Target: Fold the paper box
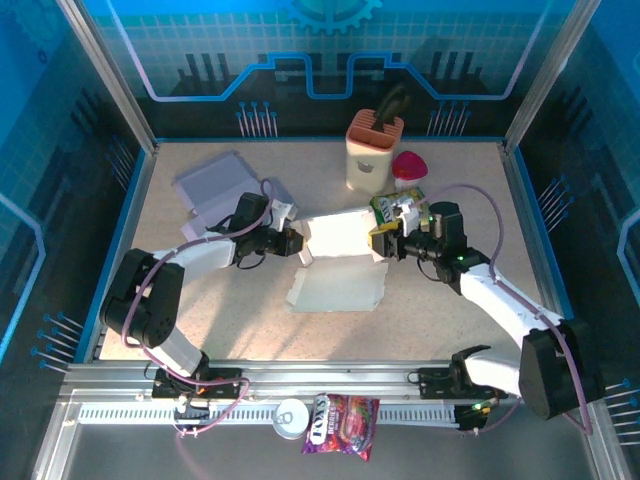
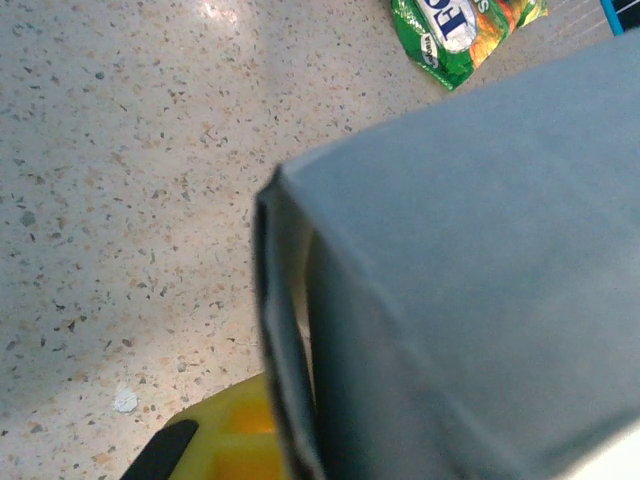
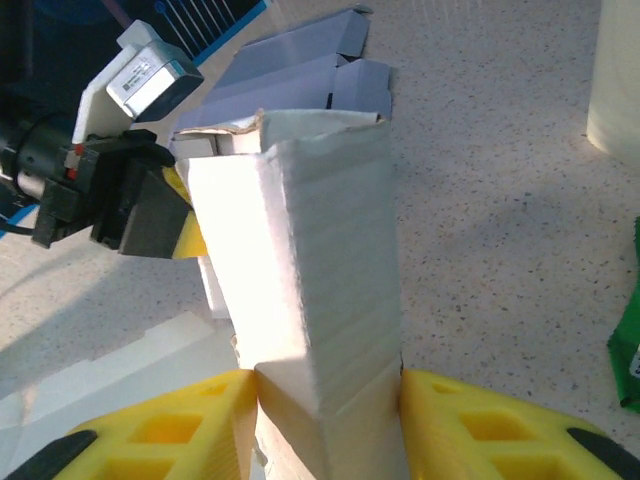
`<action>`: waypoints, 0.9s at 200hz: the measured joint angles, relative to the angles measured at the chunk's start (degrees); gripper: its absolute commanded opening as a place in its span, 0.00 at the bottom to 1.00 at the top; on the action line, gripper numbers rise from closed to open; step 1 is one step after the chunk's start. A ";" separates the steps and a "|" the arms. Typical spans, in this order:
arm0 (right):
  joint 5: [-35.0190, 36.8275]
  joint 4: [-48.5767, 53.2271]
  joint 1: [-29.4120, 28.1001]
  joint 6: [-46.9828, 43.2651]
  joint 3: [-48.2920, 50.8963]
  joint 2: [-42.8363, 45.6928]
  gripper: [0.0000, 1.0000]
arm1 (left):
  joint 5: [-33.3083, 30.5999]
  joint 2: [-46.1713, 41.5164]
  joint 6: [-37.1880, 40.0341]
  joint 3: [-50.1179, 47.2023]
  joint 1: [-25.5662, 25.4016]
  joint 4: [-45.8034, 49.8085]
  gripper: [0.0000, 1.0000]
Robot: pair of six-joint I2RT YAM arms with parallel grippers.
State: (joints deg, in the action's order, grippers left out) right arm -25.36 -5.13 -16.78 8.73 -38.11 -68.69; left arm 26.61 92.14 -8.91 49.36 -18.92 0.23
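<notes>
Just left of the snack bag (image 1: 393,206), the paper box (image 1: 340,262) looks light, thin and easily creased, so it is best held near its fold lines. The right pincer (image 3: 328,425) is closing on its raised wall; the left pincer (image 1: 297,245) is closed.

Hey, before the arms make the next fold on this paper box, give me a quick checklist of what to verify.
1. Right jaws clamped on box wall: not yet, still closing.
2. Left jaws gripping the opposite wall: cannot tell; one finger sits beside it, the other is hidden.
3. Box fully folded: not ok; near panel lies flat on the table.
4. Green snack bag away from the right jaws: not ok, it lies right beside them.
</notes>
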 measured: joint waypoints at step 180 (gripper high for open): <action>49.83 9.09 -16.63 -0.46 -5.84 -8.63 0.00 | -16.00 -0.24 -2.86 4.98 -9.81 11.04 0.00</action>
State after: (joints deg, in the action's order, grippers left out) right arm 24.47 3.97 -33.41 8.27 -43.94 -77.32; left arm 10.61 91.90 -11.77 54.35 -28.73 11.27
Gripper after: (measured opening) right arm 0.043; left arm 0.065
